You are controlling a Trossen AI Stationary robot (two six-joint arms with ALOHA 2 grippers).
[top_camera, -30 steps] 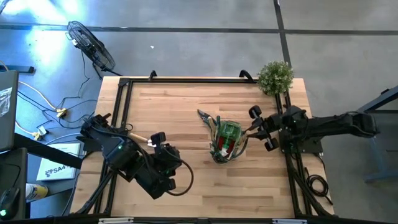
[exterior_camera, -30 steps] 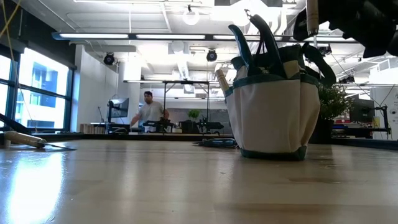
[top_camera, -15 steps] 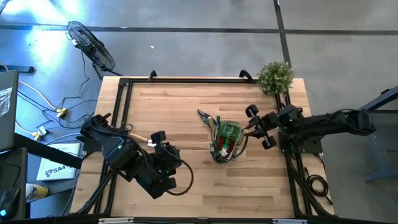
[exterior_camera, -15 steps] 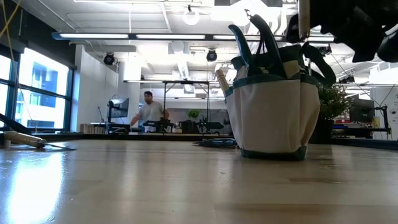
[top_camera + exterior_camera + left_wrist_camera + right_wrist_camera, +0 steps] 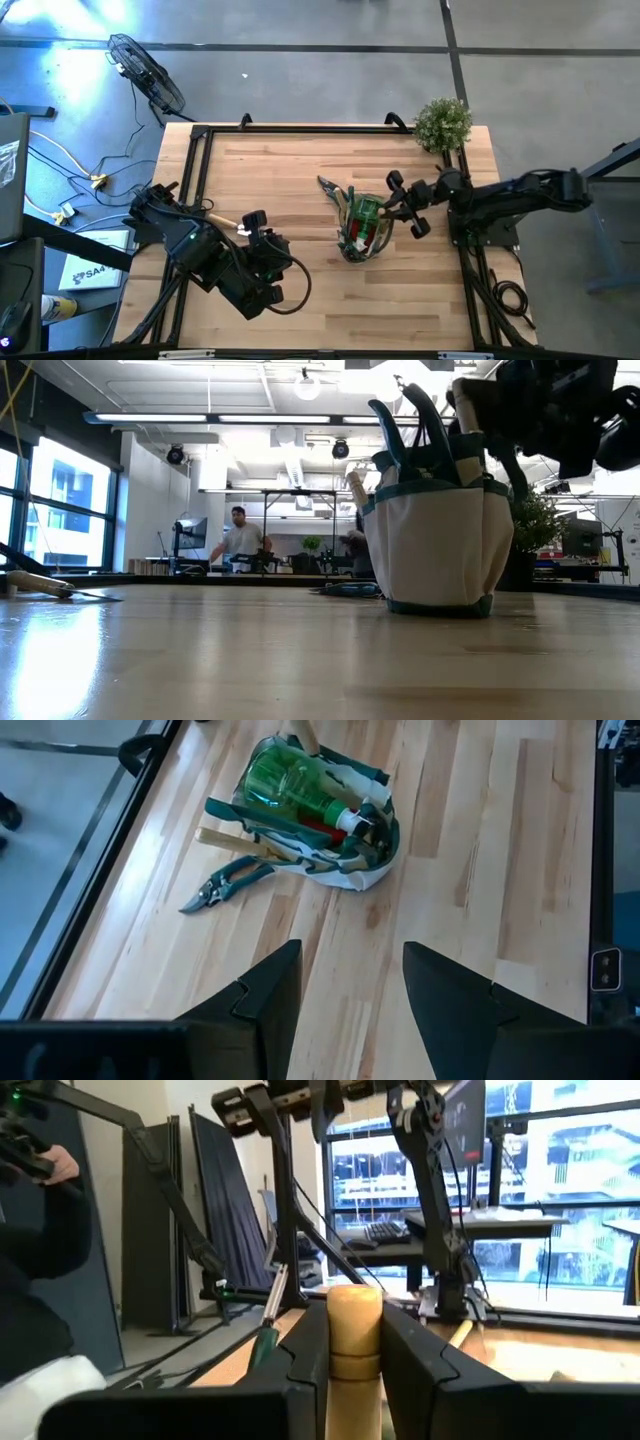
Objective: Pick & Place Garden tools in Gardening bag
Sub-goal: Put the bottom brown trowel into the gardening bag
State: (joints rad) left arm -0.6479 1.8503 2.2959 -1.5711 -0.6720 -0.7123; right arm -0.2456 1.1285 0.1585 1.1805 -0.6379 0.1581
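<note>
The right gripper [image 5: 400,200], clamping a wooden-handled trowel [image 5: 354,1342] over the beige fabric bag [image 5: 362,226], should be lowering it straight between the tools.

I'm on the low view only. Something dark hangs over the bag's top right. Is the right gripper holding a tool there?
Observer: Yes. The right wrist view shows the right gripper shut on a wooden handle; from above it sits at the gardening bag's rim.
Operator: What's left outside, near the bag?
Observer: Green-handled pruning shears lie on the table right beside it.
Operator: And the left arm?
Observer: The left gripper is open and empty, off at the table's left, facing the bag.
</note>
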